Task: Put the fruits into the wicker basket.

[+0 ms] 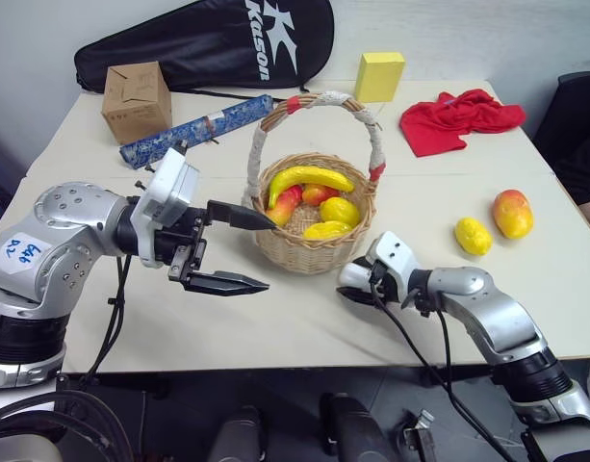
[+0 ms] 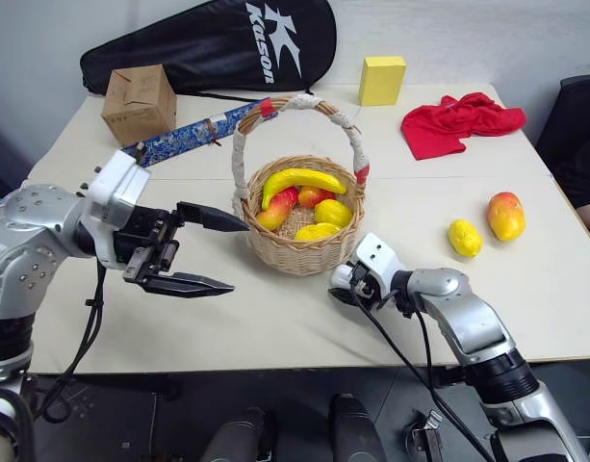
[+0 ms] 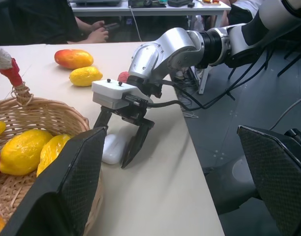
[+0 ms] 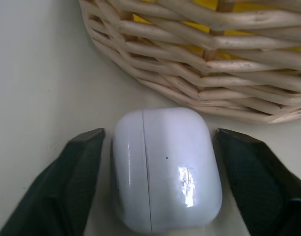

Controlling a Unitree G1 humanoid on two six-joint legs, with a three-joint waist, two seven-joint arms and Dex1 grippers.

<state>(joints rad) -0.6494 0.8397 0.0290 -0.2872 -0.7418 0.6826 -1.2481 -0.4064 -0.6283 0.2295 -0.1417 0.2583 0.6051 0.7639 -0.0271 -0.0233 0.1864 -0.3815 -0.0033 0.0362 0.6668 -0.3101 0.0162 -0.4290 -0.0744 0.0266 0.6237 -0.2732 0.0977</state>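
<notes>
The left gripper (image 1: pixel 239 248) reaches level toward the wicker basket (image 1: pixel 312 252) at mid-table, fingers spread, holding nothing. A banana (image 1: pixel 309 179) lies crosswise atop the fruit inside. The right gripper (image 3: pixel 121 145) angles down beside the basket, fingers straddling a white case (image 4: pixel 166 169) without touching. A lemon (image 1: pixel 473 236) and mango (image 1: pixel 512 213) lie further right.

The wicker basket (image 1: pixel 312 245) hides the lower parts of the fruits (image 1: pixel 319 204) inside it; the right end effector (image 3: pixel 122 147) covers part of the small white case (image 3: pixel 113 149) beside it
</notes>
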